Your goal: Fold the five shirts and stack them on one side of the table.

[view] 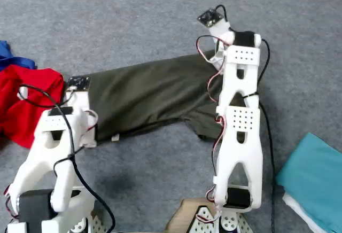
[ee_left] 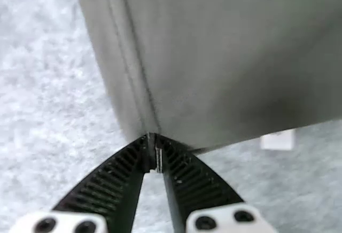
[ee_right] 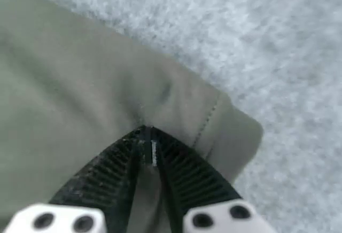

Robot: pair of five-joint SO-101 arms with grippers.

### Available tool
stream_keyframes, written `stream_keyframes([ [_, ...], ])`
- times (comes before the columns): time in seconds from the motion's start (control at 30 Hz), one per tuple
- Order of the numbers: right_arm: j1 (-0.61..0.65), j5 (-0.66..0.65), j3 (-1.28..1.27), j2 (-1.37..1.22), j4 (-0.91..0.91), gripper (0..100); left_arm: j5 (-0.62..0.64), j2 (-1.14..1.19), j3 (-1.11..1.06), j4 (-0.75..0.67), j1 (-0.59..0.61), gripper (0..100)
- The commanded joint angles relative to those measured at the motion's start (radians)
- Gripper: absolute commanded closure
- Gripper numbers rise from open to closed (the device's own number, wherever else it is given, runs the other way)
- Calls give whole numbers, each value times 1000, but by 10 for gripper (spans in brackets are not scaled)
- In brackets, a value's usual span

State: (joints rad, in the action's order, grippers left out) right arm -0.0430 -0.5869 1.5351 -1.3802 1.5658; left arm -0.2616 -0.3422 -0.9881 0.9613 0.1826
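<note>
An olive-green shirt [view: 149,96] lies stretched across the middle of the grey table, partly folded lengthwise. In the left wrist view my left gripper [ee_left: 152,150] is shut on the shirt's hem corner [ee_left: 144,121]; a small white tag [ee_left: 278,139] sticks out from the edge beside it. That arm [view: 69,115] stands at the shirt's left end. My right gripper [ee_right: 147,143] is shut on a fold of the olive fabric [ee_right: 80,105] next to a stitched cuff [ee_right: 230,131]. The right arm [view: 240,83] reaches over the shirt's right end.
A crumpled red shirt [view: 26,99] lies at the left edge with a blue one [view: 10,56] behind it. A teal shirt [view: 315,174] rests on white cloth [view: 299,206] at the front right. Bare grey table [view: 133,24] stretches behind the olive shirt.
</note>
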Motion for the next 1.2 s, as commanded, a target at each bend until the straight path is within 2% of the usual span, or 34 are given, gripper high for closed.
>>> stream_keyframes([
  [0.0, -21, 0, 56, 2, -21, 994, -57, 4, 3, 17, 38, 981],
  [0.07, -19, 0, 64, 8, -15, 994, -60, 2, 6, 25, 29, 981],
  [0.17, -19, -3, 99, 30, 28, 994, -49, 2, 92, 114, -5, 981],
  [0.3, -19, -6, 134, 113, 94, 994, 69, 2, 334, 256, -31, 981],
  [0.4, -18, -6, 133, 214, 147, 994, 158, 15, 559, 304, -29, 981],
  [0.5, -16, 23, 133, 340, 187, 994, 218, 38, 681, 256, -29, 980],
  [0.63, -16, 55, 104, 493, 222, 993, 262, 196, 690, 112, -29, 981],
  [0.77, -24, 58, -97, 636, 224, 993, 262, 417, 729, 41, -17, 981],
  [0.83, -42, 109, -239, 739, 224, 994, 259, 504, 766, 21, 12, 981],
  [1.0, -39, 152, -633, 990, 212, 994, 262, 631, 881, 18, 68, 981],
  [1.17, -33, 152, -1010, 1044, 20, 994, 262, 704, 899, 5, 58, 981],
])
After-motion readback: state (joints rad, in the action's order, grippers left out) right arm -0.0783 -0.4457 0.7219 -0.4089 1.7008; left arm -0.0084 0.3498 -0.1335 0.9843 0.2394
